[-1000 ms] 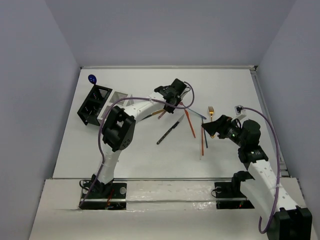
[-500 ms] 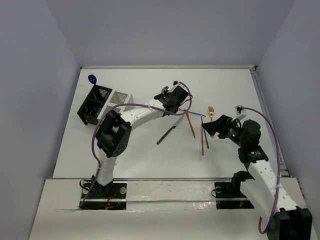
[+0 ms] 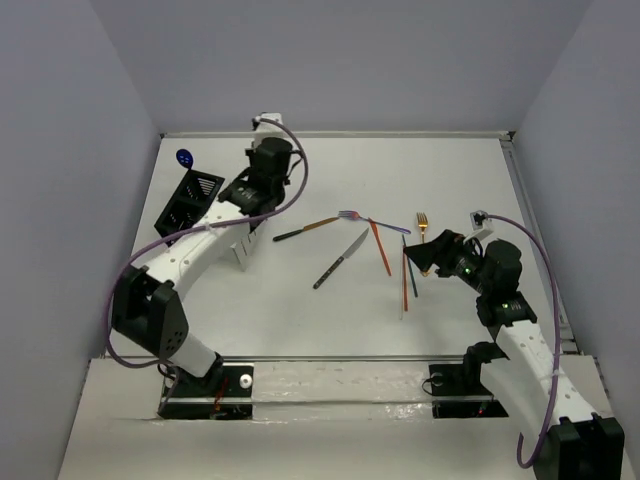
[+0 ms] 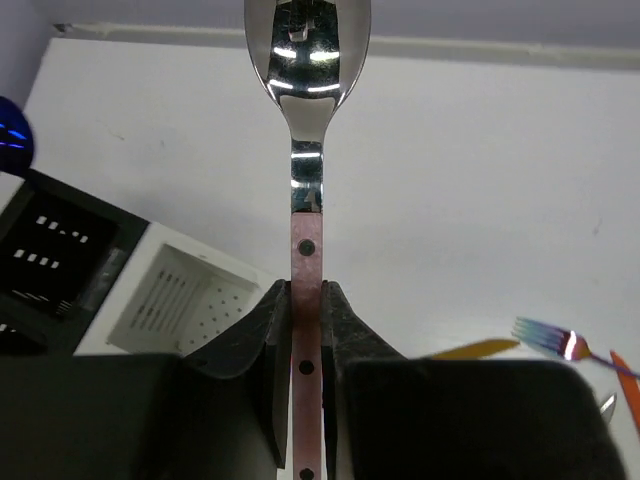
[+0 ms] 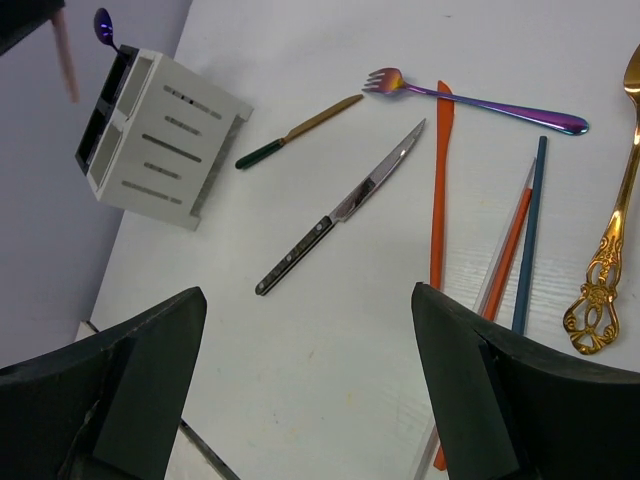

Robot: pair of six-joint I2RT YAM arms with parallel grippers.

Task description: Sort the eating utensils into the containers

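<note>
Spoon [image 4: 307,60] clamped by its pink handle, left gripper [image 4: 306,300] swings from scattered cutlery [image 3: 381,247] toward white caddy [image 4: 170,300], drop seemingly next; right gripper [image 5: 305,300] gapes idle

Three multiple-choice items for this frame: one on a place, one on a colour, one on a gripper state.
1. Where is the left gripper? A) by the white caddy B) at the near right C) in the middle
2. What colour is the handle of the spoon it holds? A) green B) pink C) black
3. The right gripper is: A) shut on a utensil B) out of view C) open and empty

Answers: 1 A, the left wrist view shows the caddy just below it. 2 B, the clamped handle is pink. 3 C, its jaws stand wide apart with nothing between.
</note>
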